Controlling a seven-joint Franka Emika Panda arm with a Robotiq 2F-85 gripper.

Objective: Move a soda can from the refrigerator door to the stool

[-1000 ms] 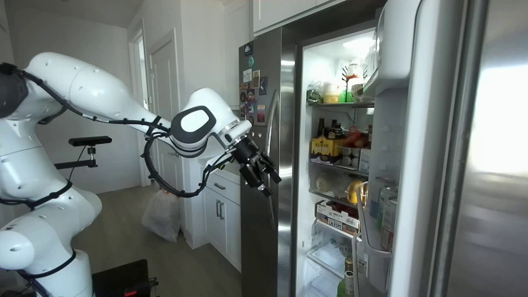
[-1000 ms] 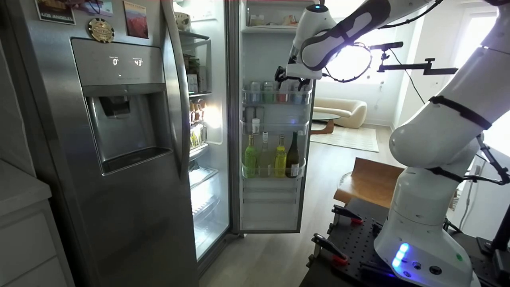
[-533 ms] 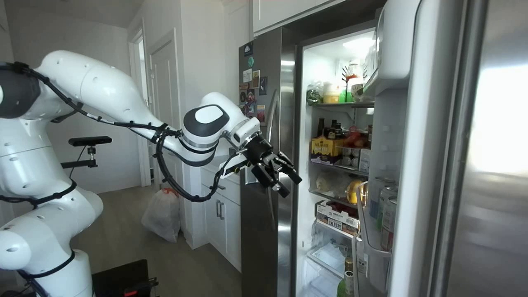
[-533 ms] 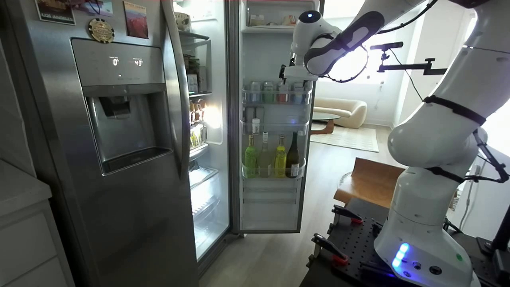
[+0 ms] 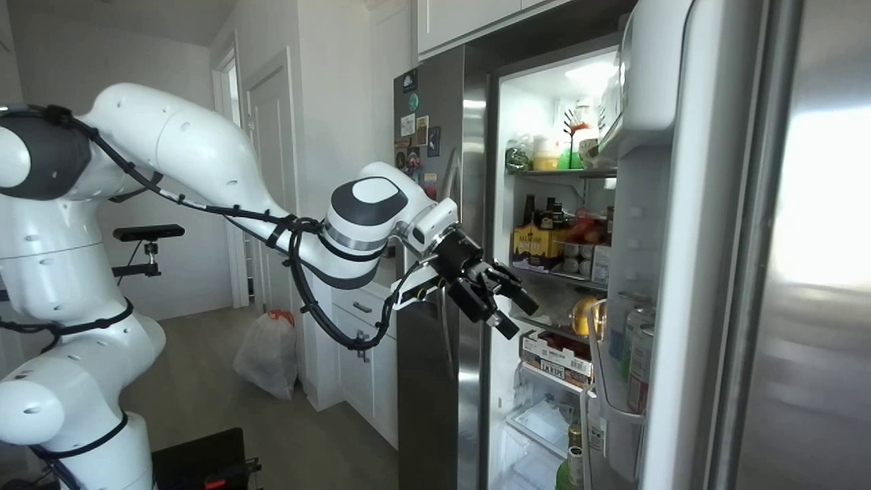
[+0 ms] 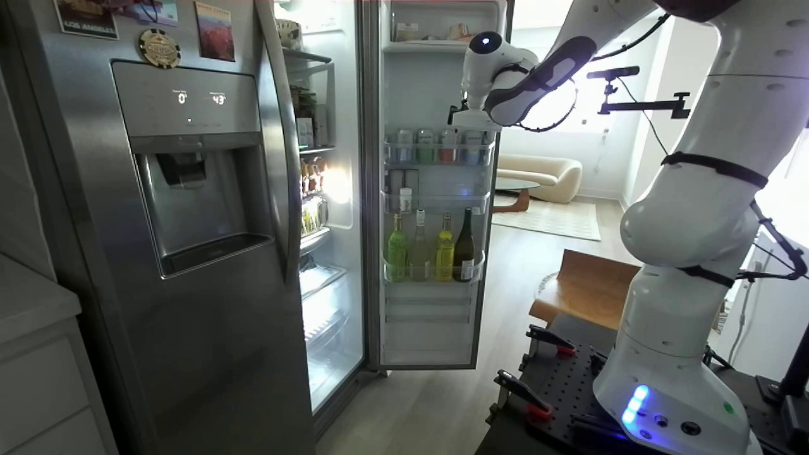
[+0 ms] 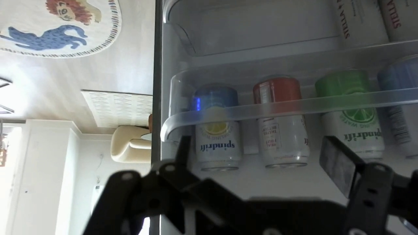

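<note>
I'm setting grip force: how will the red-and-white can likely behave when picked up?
The red-and-white can looks like stiff metal, though a hard squeeze might dent it. Its smooth, round side may slip or roll if gripped unevenly. The clear rail in front should probably check forward tipping.

In an exterior view we count a row of four cans (image 6: 448, 139), a row of four bottles (image 6: 445, 251) at its six o'clock and, from the bottles, one couch (image 6: 547, 179) and one coffee table (image 6: 516, 184) near two o'clock and two black-and-red clamps (image 6: 524, 391) between four and five.
</note>
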